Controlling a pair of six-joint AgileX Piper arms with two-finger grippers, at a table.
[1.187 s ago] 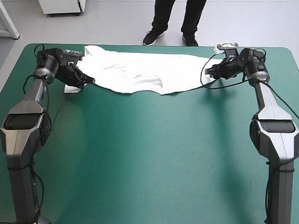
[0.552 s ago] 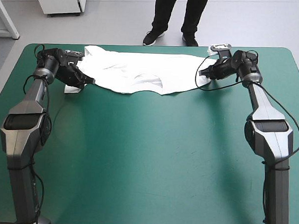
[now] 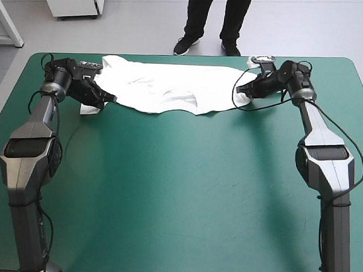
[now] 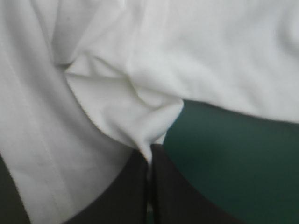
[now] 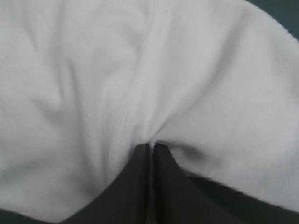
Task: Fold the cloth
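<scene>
The white T-shirt [image 3: 171, 87] lies stretched in a wide band along the far side of the teal-green table [image 3: 179, 190]. My left gripper [image 3: 108, 98] pinches its left end, fingers shut on a fold of the cloth [image 4: 140, 135]. A small white flap [image 3: 90, 108] hangs beside that gripper. At the shirt's right end my right gripper [image 3: 242, 89] is shut on the fabric too, and a seam of the T-shirt [image 5: 140, 93] runs straight ahead of the fingertips [image 5: 152, 148]. Both wrist views are almost filled with white cloth.
The shirt lies close to the table's far edge [image 3: 185, 56]. The table's left and right edges run just outside the arms.
My right gripper has moved left toward the table's middle and closed on the shirt's right end. The left gripper has stayed where it was.
</scene>
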